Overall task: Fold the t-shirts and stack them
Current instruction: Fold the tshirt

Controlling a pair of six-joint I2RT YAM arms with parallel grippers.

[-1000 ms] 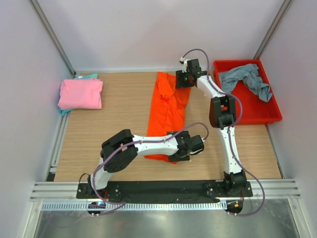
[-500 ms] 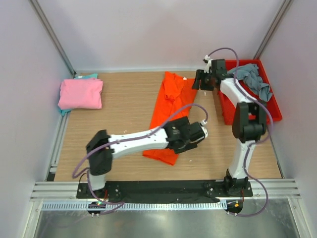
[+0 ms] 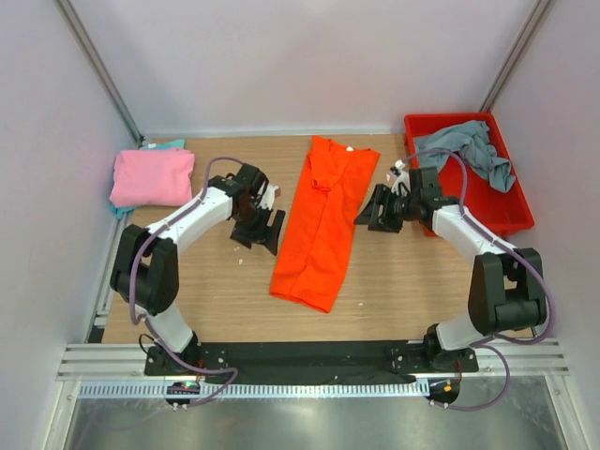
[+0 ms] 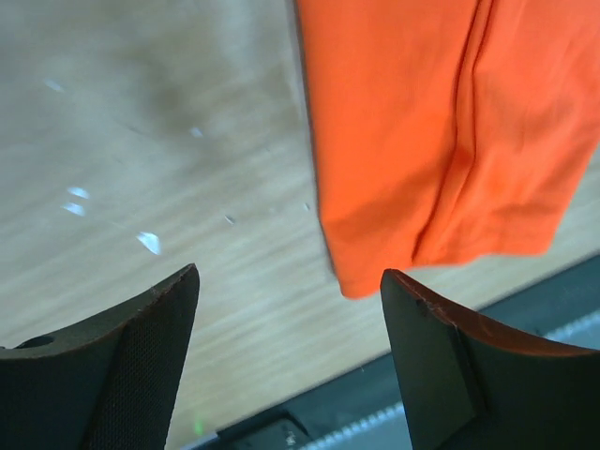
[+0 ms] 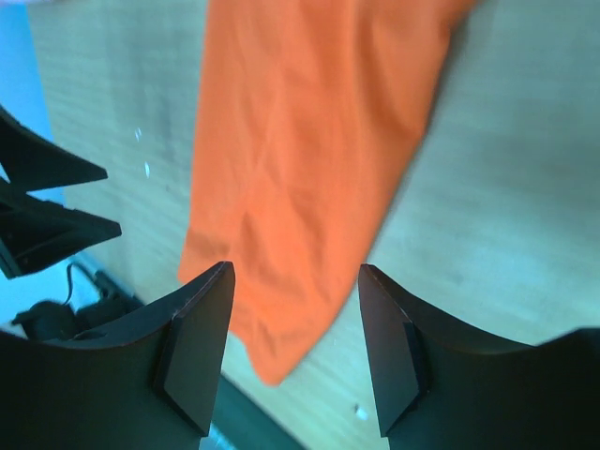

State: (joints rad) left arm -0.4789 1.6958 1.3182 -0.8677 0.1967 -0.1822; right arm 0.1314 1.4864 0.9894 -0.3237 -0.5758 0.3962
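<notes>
The orange t-shirt (image 3: 323,220) lies folded lengthwise as a long strip down the middle of the table; it also shows in the left wrist view (image 4: 431,122) and the right wrist view (image 5: 309,159). My left gripper (image 3: 260,230) is open and empty just left of it. My right gripper (image 3: 375,210) is open and empty just right of it. The pink t-shirt (image 3: 153,177) lies folded at the far left on top of a teal t-shirt (image 3: 169,144), of which only an edge shows. The grey-blue t-shirt (image 3: 469,150) lies crumpled in the red bin (image 3: 487,214).
The red bin stands at the back right, close to my right arm. A metal rail (image 3: 309,356) runs along the near table edge. White walls close in the back and both sides.
Both grippers have let go of the orange t-shirt and drawn back to either side of it. The left arm swung far left. The shirt now lies flat and straighter.
</notes>
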